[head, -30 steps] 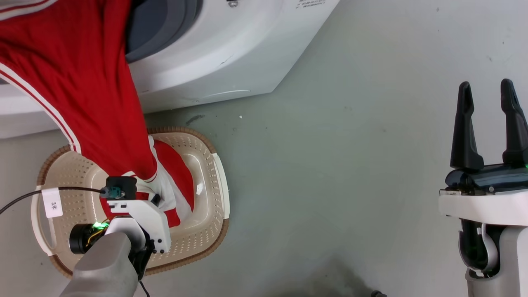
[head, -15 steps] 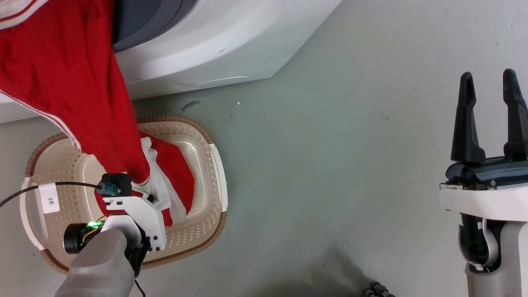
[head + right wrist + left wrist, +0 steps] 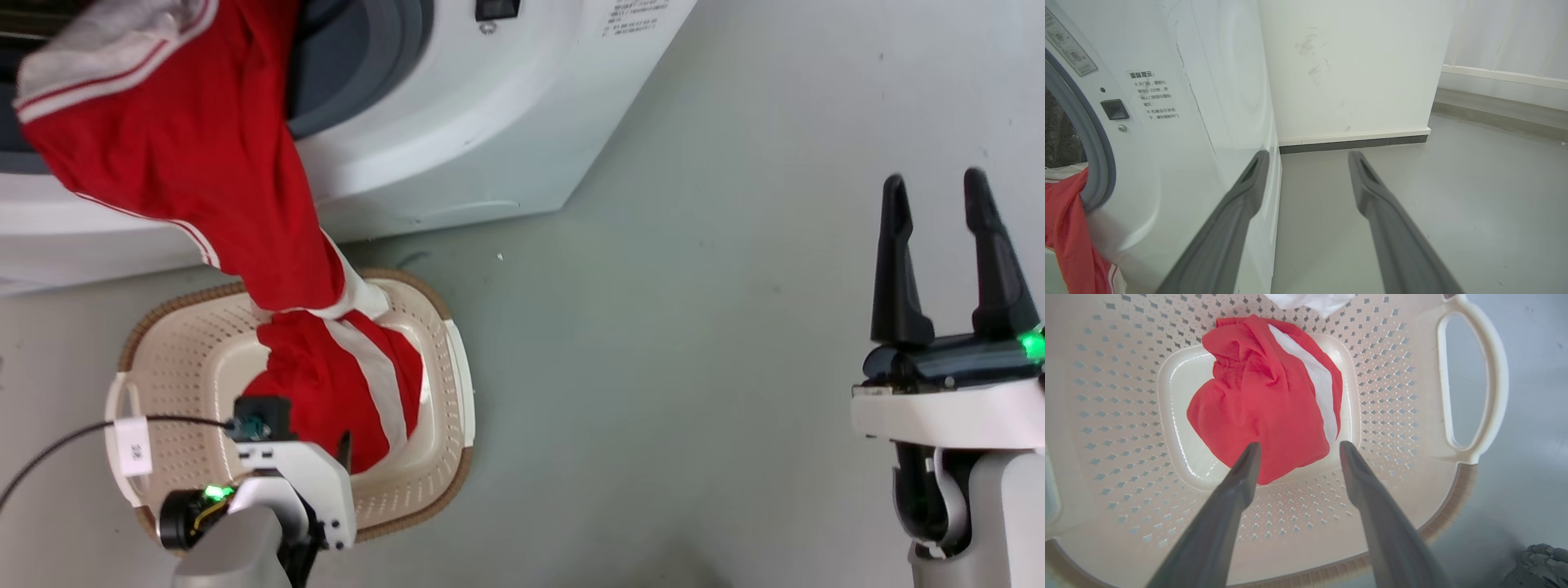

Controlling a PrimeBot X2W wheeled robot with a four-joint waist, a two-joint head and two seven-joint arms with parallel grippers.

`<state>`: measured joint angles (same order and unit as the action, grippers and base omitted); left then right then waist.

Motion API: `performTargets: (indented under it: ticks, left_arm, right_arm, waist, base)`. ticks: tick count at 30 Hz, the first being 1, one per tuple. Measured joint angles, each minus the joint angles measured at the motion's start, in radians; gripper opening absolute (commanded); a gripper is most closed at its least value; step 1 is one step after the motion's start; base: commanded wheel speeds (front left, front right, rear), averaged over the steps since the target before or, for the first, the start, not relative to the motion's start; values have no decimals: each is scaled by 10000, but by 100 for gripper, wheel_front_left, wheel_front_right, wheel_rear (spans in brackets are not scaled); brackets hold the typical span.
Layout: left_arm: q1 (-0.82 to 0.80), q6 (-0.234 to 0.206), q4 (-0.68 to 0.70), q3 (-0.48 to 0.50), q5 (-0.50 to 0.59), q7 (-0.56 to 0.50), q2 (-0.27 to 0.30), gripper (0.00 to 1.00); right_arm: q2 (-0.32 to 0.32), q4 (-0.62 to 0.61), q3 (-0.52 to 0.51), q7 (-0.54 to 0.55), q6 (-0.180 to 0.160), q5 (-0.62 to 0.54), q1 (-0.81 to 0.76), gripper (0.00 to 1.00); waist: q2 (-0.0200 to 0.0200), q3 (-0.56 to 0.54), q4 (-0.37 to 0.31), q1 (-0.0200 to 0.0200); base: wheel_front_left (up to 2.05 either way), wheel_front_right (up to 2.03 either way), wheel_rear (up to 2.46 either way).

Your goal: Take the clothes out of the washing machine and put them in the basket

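Draping from washing machine point(image 3: 457, 122) into basket point(image 3: 184, 367), clothes point(image 3: 204, 163) cross its rim

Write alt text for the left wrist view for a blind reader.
Bunched red clothes with a white panel lie on the bottom of the cream basket, beyond the fingertips of the open left gripper. Grey floor shows past the basket's handle at right.

Bright, even, diffuse light falls on the washing machine point(image 3: 490, 139). Its glossy white side carries a pale sheen, and shadows at its foot are faint and soft-edged. In front of it, thin glare lines ring the basket point(image 3: 1396, 396) bottom. In the 2 wrist views the left gripper point(image 3: 1296, 447) and right gripper point(image 3: 1308, 155) look blurred, and the wide lens bows the washing machine's edge.
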<state>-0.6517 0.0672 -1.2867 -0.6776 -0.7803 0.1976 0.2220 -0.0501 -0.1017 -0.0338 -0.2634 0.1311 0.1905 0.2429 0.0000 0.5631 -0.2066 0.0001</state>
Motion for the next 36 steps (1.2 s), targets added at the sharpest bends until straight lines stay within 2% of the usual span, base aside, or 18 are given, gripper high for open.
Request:
performTargets:
  ticks: [6, 10, 15, 18, 23, 29, 36]
  left_arm:
    - [756, 169, 265, -21, 54, 614, -213, 100]
    - [1292, -433, 1923, 608, 506, 631, 0, 100]
    - [2615, -1051, 4140, 1768, 1772, 654, 303, 100]
    - [3037, -1221, 5110, 2383, 2533, 654, 270, 100]
    - [3331, -1237, 5912, 3258, 3358, 654, 209, 100]
    - [2754, -986, 5783, 3919, 3912, 654, 192, 100]
    - [986, -637, 4019, 3962, 4238, 654, 420, 100]
  right_arm:
    - [0, 219, 0, 0, 0, -159, -686, 100]
    - [0, 330, -71, 0, 0, -274, -1173, 100]
    - [0, 405, -121, 0, 0, -368, -1577, 100]
    - [-2, 449, -123, 0, 0, -408, -1748, 100]
    - [-2, 483, -35, 0, 0, -412, -1878, 100]
    - [-2, 458, 98, 0, 0, -391, -1904, 100]
    - [-4, 374, 123, 0, 0, -284, -1615, 100]
  waist:
    - [0, -1140, 240, -1]
    - [0, -1933, 436, -2]
    - [0, -2777, 712, -3]
    - [0, -3165, 849, -3]
    - [0, -3602, 955, -4]
    - [0, -3660, 761, -3]
    - [0, -3153, 468, -3]
  base:
    - [0, 0, 0]
    - [0, 0, 0]
    - [0, 0, 0]
    - [0, 0, 0]
    - [0, 0, 0]
    - [0, 0, 0]
    - [0, 0, 0]
